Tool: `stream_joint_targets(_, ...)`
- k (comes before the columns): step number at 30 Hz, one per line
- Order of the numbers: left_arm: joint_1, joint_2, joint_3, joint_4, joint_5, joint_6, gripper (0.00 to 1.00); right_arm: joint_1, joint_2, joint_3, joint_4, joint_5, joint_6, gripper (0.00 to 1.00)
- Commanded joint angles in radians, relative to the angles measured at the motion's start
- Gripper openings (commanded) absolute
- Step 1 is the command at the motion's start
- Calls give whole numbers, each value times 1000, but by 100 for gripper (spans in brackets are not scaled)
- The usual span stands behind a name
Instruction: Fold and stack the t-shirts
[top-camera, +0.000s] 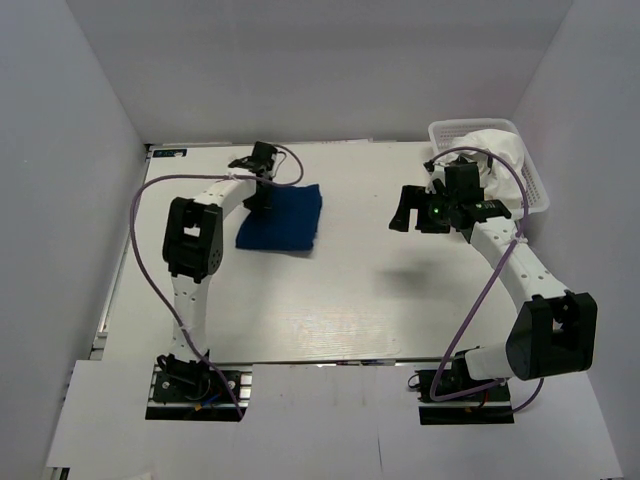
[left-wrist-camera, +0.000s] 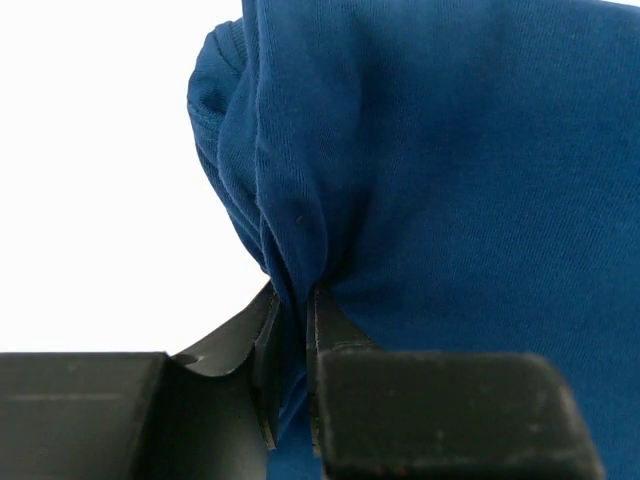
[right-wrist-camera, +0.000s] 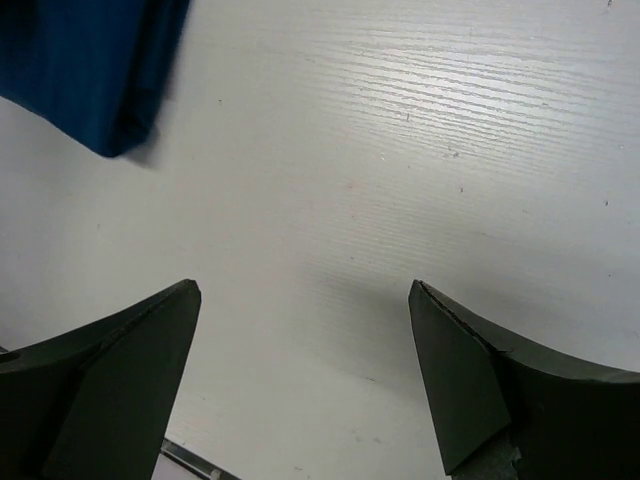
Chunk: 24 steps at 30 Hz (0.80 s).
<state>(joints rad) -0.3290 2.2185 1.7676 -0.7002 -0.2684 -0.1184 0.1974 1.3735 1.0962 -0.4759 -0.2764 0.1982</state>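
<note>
left gripper: pinched on bunched edge of navy t-shirt
navy t-shirt: folded, left of centre on table
right gripper: spread, empty, over table
white t-shirt: in basket, far right

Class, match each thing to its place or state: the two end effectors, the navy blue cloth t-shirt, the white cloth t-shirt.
1. left end effector
2. right end effector
3. navy blue cloth t-shirt
4. white cloth t-shirt

A. in the white lattice plastic basket
B. open, holding nothing
C. shut on blue cloth
D. lying on the white table

Pairs: 1-C, 2-B, 3-D, 4-A.
</note>
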Motion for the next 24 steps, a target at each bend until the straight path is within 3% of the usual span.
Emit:
stream_joint_targets(1,85,-59,50,7,-158,118,0,-6,15,51,-42,23,-13,90)
stream_joint_targets(10,295,118,288,21,-204,261,0,-1,119,215,-142,-1,-2,90)
stream_joint_targets(17,404,285,574,31,-124,299,0,2,194,346,-205,6,7,90)
stream_joint_targets(24,464,314,593,113,-141,319,0,2,211,373,-233,2,24,90)
